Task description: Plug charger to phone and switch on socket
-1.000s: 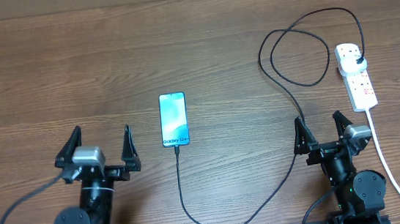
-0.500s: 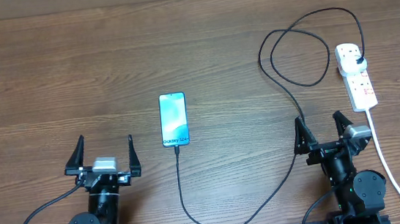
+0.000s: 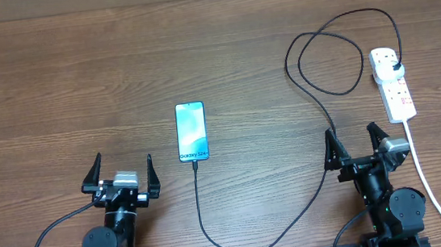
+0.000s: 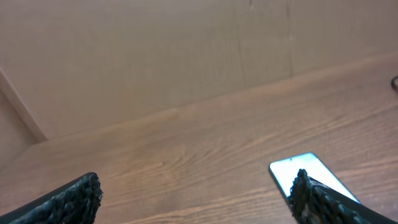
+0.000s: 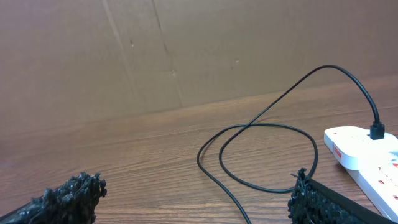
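Wooden bench (image 3: 78, 72) fills my overhead view, and the phone (image 3: 191, 132) lies face up near its middle, screen lit. I see the charger (image 3: 197, 199) meeting the phone's near edge, sweeping round toward the right, looping once and ending in a black plug seated in the far outlet of the socket (image 3: 393, 84). The left end effector (image 3: 122, 159) and right end effector (image 3: 349, 130) both stand released, fingers wide apart, grasping nothing.
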Tool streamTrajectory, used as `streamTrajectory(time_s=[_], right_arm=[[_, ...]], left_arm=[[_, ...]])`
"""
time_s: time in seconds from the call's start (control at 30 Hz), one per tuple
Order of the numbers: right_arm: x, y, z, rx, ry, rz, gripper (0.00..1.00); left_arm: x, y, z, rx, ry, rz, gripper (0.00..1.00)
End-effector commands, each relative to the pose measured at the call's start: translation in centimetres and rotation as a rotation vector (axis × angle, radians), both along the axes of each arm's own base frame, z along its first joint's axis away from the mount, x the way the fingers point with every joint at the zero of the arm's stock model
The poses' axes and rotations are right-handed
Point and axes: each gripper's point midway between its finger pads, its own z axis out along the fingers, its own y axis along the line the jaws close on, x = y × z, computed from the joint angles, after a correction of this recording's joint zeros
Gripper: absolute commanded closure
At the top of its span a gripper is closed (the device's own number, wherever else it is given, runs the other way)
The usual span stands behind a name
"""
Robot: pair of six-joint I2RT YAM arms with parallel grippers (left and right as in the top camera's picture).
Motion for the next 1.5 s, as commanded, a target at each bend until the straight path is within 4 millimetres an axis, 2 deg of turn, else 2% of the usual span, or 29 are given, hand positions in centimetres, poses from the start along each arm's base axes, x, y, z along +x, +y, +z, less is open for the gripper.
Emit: streamTrajectory(time_s=[0.0,0.07,1.47], right_arm=[[-0.01,0.04,-0.15,-0.004,-0.006,0.000,0.00],[-0.01,0.04,-0.15,-0.004,-0.006,0.000,0.00],[-0.01,0.04,-0.15,-0.004,-0.006,0.000,0.00]], left_arm=[[-0.02,0.37,-0.61,0.039,0.013,0.017,0.00],[-0.07,0.37,-1.31,0.034,0.042,0.016,0.00],[-0.06,0.41,-1.25,0.004,0.041,0.020,0.00]])
